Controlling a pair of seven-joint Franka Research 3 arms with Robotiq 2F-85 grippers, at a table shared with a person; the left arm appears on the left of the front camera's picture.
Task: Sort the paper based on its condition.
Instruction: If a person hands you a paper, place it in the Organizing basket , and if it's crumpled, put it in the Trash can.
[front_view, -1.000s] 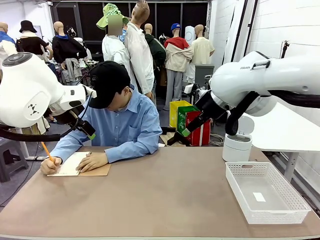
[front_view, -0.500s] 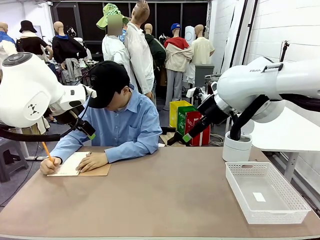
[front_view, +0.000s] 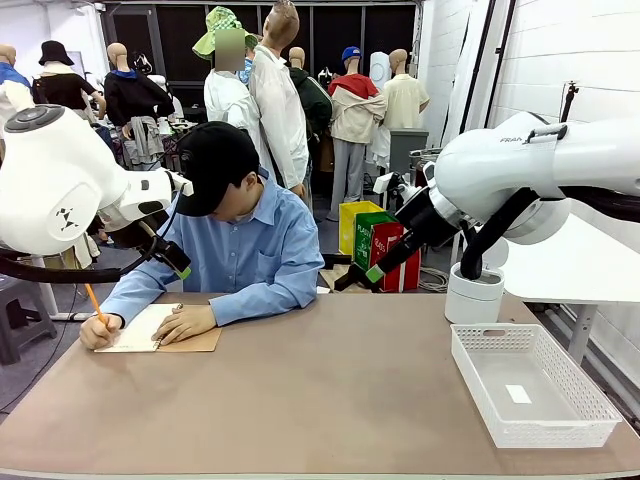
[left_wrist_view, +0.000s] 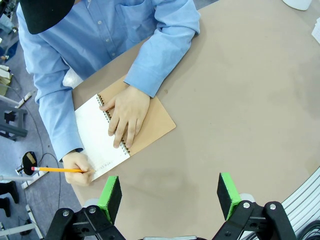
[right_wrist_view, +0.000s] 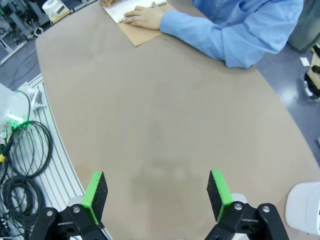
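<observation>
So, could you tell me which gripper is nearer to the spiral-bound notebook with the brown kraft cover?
The left gripper. It hangs open high over the table, off to the side of the spiral-bound notebook with the brown kraft cover; the right gripper is raised across the table, open.

Overall light: bright, even, diffuse; came from overhead.
Table (front_view: 330, 400): matte brown top, no glare; a faint pale sheen mid-surface in the right wrist view.
Shadows: soft and short; a thin one under the basket (front_view: 470, 375) near the table's right edge, another beneath the person's sleeve (front_view: 265, 300).
Background: dark at the far wall, white wall at right strongly lit.
Focus: front view sharp throughout; wrist views sharp on the table.
Distortion: both wrist views showed wide-angle bending, the table's edges curving toward the corners.
</observation>
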